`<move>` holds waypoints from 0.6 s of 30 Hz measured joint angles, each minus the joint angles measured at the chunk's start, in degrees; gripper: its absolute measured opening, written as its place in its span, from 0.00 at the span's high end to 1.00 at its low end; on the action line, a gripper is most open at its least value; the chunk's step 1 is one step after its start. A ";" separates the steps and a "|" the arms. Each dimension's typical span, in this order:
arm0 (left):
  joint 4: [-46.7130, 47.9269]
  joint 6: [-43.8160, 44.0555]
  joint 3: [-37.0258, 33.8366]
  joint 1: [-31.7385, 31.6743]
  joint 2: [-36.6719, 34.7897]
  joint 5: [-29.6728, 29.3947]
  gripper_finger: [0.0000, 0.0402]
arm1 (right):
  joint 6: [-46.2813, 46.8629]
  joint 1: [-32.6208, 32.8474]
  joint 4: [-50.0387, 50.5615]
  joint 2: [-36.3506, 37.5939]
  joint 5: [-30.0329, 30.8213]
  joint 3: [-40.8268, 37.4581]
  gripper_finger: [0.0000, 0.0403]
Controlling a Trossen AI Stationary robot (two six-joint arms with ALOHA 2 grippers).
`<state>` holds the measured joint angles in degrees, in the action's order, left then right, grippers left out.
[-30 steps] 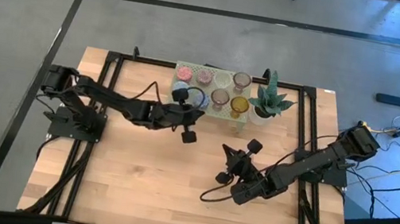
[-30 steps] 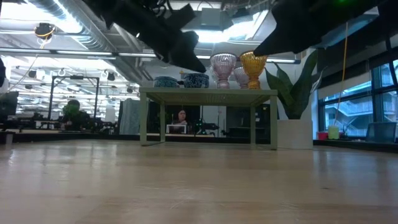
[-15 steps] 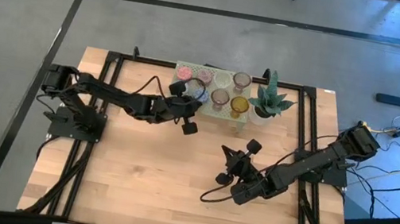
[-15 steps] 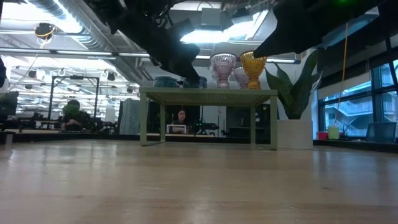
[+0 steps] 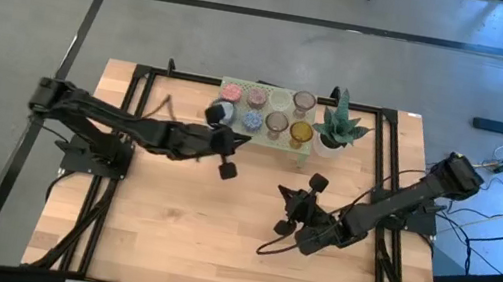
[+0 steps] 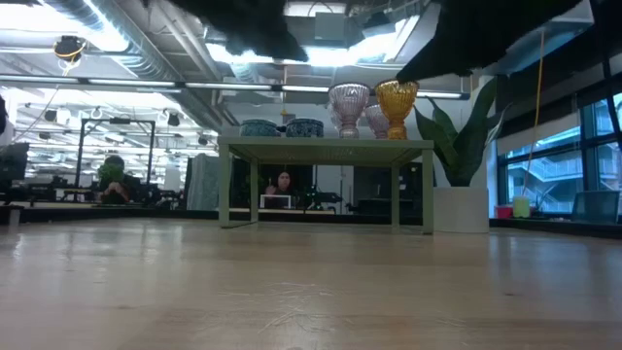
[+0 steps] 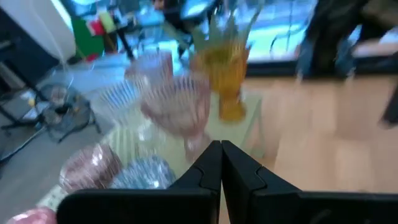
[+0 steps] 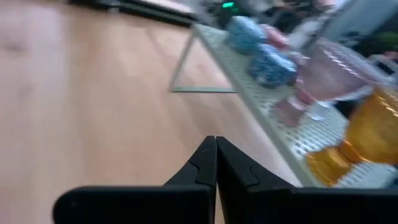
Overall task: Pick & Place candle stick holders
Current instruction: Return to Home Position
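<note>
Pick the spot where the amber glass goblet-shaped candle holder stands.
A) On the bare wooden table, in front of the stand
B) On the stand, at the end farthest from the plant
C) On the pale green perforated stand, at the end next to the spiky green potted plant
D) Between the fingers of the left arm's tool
C: the amber glass goblet-shaped candle holder stands on the pale green perforated stand, right beside the spiky green potted plant.

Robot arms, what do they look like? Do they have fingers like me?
Both are black. The left arm and the right arm are thin tubes linked by chunky joints, and a thin black cable loops off the right one. The left hand and the right hand each have just two flat, dark fingers narrowing to a tip.
</note>
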<state>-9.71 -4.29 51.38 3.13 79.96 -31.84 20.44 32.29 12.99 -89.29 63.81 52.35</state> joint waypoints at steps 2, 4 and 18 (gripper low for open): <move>2.22 -0.13 0.02 1.59 -4.01 -0.11 1.00 | -2.32 0.00 0.23 2.07 -4.35 0.01 0.99; 5.39 -1.30 0.02 3.18 -8.20 -0.02 1.00 | -5.22 0.00 0.42 4.16 -6.37 -0.01 0.99; 26.08 -0.59 -5.00 9.24 -36.78 -0.11 1.00 | -9.08 -1.10 14.53 24.78 -16.41 -1.30 0.99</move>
<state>16.38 -4.89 46.38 12.36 43.18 -31.94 11.36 31.20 27.52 -64.51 47.41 51.05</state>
